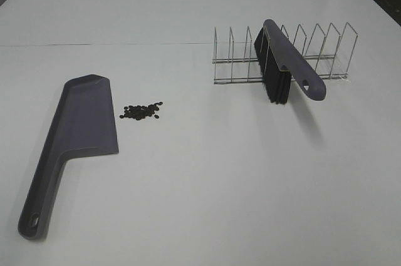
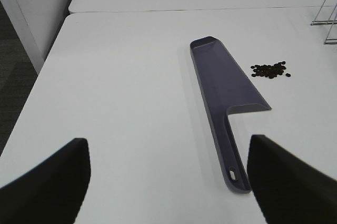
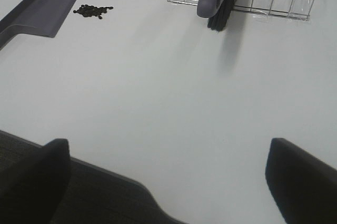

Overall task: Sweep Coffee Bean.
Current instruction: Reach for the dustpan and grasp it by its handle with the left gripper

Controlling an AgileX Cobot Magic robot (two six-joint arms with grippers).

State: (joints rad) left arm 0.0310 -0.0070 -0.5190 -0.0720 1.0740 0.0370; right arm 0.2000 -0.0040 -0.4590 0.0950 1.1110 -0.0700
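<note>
We find the coffee bean (image 1: 141, 111) as a small dark cluster on the white surface (image 1: 219, 191). It lies just beside the long right edge of the dustpan (image 1: 75, 134) blade and well apart from the brush (image 1: 285, 59), which stands bristles-down in the wire rack (image 1: 326, 56) on the right. The dustpan's long axis runs from its handle, at the near left, away toward the blade — so the handle end points back at the left fingers (image 2: 50, 179), which are spread wide and hold nothing. The right fingers (image 3: 303, 179) are likewise parted and empty, and the brush handle juts out of the rack toward them. We judge the left arm nearer the pan and the right nearer the brush — the beans would need pushing leftward, across the pan's axis, onto its blade.
</note>
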